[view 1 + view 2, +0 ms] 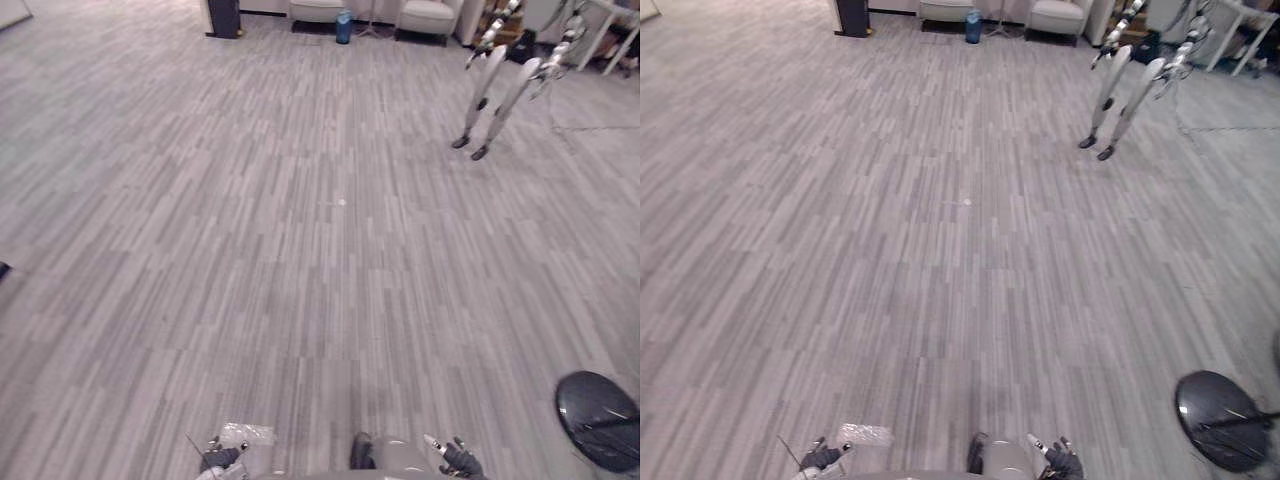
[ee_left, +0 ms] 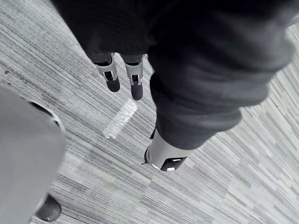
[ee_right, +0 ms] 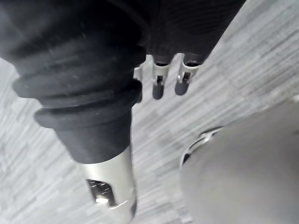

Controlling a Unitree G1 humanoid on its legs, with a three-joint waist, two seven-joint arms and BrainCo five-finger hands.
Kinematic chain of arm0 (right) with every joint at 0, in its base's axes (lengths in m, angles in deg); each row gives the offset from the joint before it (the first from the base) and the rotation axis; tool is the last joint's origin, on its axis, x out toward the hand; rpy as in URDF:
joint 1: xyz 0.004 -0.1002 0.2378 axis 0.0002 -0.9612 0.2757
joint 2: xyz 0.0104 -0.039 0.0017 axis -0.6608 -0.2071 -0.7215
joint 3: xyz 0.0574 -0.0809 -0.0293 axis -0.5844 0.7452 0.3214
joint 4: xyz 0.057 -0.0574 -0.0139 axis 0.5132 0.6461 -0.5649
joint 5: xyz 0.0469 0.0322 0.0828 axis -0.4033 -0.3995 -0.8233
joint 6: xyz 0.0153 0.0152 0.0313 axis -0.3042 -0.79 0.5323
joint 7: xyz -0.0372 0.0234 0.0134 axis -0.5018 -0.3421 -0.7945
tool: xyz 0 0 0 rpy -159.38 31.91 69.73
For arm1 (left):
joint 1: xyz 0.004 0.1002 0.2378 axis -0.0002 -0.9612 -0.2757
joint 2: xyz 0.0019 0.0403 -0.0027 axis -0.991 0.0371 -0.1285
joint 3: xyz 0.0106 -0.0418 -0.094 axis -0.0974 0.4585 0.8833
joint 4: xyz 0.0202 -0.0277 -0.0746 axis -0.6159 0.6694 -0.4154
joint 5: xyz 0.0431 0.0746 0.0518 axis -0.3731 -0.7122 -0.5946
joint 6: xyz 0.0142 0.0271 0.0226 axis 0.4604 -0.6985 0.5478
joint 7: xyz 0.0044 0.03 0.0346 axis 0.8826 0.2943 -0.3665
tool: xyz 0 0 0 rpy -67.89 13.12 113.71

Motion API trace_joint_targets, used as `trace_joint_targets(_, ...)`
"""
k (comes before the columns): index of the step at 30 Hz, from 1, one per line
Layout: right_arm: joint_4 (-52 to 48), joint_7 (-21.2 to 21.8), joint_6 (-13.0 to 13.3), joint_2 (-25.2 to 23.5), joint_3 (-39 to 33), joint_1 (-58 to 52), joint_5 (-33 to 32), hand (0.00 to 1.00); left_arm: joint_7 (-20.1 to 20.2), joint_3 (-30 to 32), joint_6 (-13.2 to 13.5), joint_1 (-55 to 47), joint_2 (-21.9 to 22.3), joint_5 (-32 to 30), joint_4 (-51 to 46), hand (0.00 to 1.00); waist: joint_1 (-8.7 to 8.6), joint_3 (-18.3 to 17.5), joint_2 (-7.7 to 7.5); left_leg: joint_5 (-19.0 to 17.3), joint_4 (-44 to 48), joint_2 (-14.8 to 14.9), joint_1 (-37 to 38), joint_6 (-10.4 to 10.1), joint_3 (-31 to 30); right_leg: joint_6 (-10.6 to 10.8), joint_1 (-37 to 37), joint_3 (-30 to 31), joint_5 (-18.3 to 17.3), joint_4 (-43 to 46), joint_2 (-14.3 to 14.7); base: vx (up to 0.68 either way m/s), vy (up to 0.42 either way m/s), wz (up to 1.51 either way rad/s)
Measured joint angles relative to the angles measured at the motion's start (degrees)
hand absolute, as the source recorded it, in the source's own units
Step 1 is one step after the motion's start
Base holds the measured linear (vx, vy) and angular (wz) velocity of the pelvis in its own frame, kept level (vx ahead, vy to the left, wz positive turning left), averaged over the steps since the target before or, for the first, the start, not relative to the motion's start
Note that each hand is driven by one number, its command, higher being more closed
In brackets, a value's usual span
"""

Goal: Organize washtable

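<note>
Washtable: cannot tell where (grey plank floor from 9 to 3 o'clock). Left hand: low at 7 o'clock, fingers straight and loose, gripping nothing. Likewise right hand at 5 o'clock, slack and empty. Shiny patch just beside the left hand. Blue bin at 12, round black base at 4.

My R hand hangs above the grey striped floor, fingers straight & pointing down at it, thumb apart.
</note>
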Motion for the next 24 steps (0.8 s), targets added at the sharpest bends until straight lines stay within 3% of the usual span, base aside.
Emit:
trace_joint_targets(2,0.0,0.0,-0.1,1.1,2.2,0.5,0.0,0.0,0.0,0.3,0.1,0.0,0.5,0.8,-0.3,0.0,0.41,0.3,0.84,5.4,12.5,2.4,-5.5,0.7,-1.1,-0.1,4.4,1.0,-0.2,-4.0,0.9,0.43,-0.115,-0.34)
trace_joint_targets(3,0.1,-0.1,-0.2,1.0,2.0,0.6,-0.2,0.0,0.0,0.3,0.2,-0.1,0.7,0.9,-0.2,0.0,0.18,0.0,1.27,4.8,16.6,3.8,-7.6,1.1,-1.1,-0.1,8.1,1.5,-0.2,-6.6,1.0,0.52,-0.13,-0.4)
trace_joint_targets(5,0.3,-0.3,-0.2,0.2,1.8,0.5,-0.9,0.0,0.1,0.3,0.6,-0.3,0.9,1.5,-0.3,0.0,0.42,0.1,1.08,4.2,15.5,5.2,-8.7,1.6,-1.2,-0.1,13.0,2.8,-0.2,-9.1,0.5,0.51,-0.109,-0.38)
trace_joint_targets(6,0.3,-0.3,-0.2,0.0,1.7,1.2,-2.0,0.0,0.1,0.3,1.0,-0.3,0.9,2.0,-0.4,0.0,0.59,0.1,0.87,3.0,10.4,5.3,-9.4,1.0,-1.4,-0.1,15.0,4.2,-0.2,-10.0,0.0,0.45,-0.02,-0.51)
trace_joint_targets(8,0.4,-0.3,0.2,-0.2,1.0,1.8,-2.6,0.0,0.0,0.1,1.3,-0.4,0.8,2.5,-0.3,0.0,0.62,0.0,0.8,2.6,-5.2,2.7,-10.3,-0.2,-5.4,0.5,15.9,5.5,-0.5,-10.2,-0.6,0.32,0.068,-0.52)
trace_joint_targets(9,0.3,-0.2,0.6,0.1,0.7,1.8,-2.9,0.0,-0.1,-0.4,1.6,-0.6,1.0,3.2,0.3,0.0,0.43,-0.5,1.85,11.4,-17.7,1.8,-10.3,0.4,-8.5,2.5,16.0,5.8,-1.7,-10.3,0.5,0.28,0.131,-0.51)
trace_joint_targets(10,1.0,-0.4,0.4,-0.7,0.3,1.9,-3.1,0.0,0.1,0.2,1.8,-0.2,0.2,3.8,1.3,0.0,0.46,-1.1,0.45,12.4,-17.7,1.1,-10.6,1.3,-7.5,5.1,16.4,7.2,-3.5,-10.6,-0.6,0.28,0.118,-0.48)
trace_joint_targets(12,1.0,-0.3,0.5,-2.6,0.3,0.3,-3.2,0.0,0.0,0.2,1.8,-0.3,-1.6,3.6,2.1,0.0,0.31,-2.5,-2.33,12.4,-21.0,0.3,-8.5,1.4,-5.8,5.2,16.0,8.6,-3.5,-10.2,-1.9,0.26,0.067,-0.3)
trace_joint_targets(14,1.9,-0.3,0.5,-3.6,-0.4,-1.3,-3.2,0.0,0.0,0.2,1.8,-0.7,-2.3,3.4,2.4,0.0,0.42,-3.4,-3.55,12.5,-24.4,0.0,-5.3,1.5,-3.8,5.6,16.2,11.2,-2.0,-10.3,-2.2,0.23,0.056,-0.37)
trace_joint_targets(19,3.3,-0.3,0.0,-3.9,-3.0,-2.4,-2.5,0.0,0.0,-1.3,1.8,-0.9,-2.4,3.3,2.9,0.0,0.23,-3.6,-3.05,14.8,-31.9,0.6,-0.1,1.6,1.1,5.6,15.8,15.1,1.2,-12.0,-1.8,0.07,0.053,-0.51)
trace_joint_targets(24,3.5,-0.1,-0.4,-3.2,-4.9,-2.5,-2.5,0.0,0.4,-8.4,2.3,-0.1,-3.9,0.6,4.9,0.0,-0.17,-4.2,-1.91,17.9,-38.0,0.4,2.0,1.4,5.6,5.2,14.1,18.0,2.2,-14.4,-1.0,-0.04,-0.009,-0.46)
